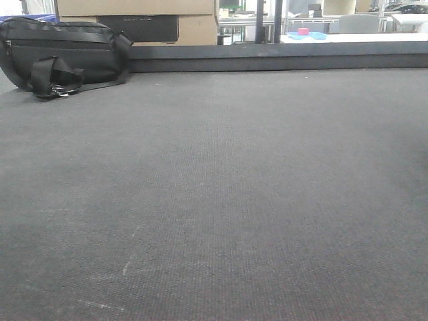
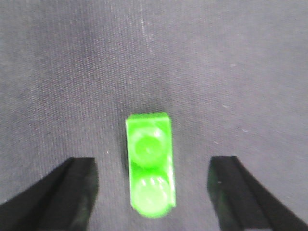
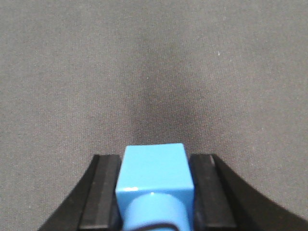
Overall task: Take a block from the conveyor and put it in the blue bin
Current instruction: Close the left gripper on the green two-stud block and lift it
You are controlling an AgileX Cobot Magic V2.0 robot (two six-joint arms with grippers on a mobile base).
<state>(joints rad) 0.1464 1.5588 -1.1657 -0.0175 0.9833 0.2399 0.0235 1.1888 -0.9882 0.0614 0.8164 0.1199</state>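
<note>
The left gripper [image 2: 154,162] is open wide and holds nothing. Its two black fingers [image 2: 77,192] stand far apart. The green block [image 2: 148,163] sits between them, and neither finger touches it. There is a gap on each side. The green block lies flat on the conveyor [image 2: 154,57] and has two round bumps on top.

The right gripper [image 3: 155,192] is closed tight on a blue block [image 3: 154,168]. Its black pads [image 3: 103,192] press on both sides of the block. A soft dark shadow lies on the grey belt just past it.

In the front view, the conveyor [image 1: 214,200] is a wide, flat, dark grey belt with a fine weave and a few pale scratches near the front. A dark rail [image 1: 281,57] runs along its far edge. A black bag [image 1: 63,53] with a strap lies at the far left of the belt. Brown cardboard boxes [image 1: 134,8] stand behind it. Far off on the right is something small and pink on something light blue, too tiny to tell what.
</note>
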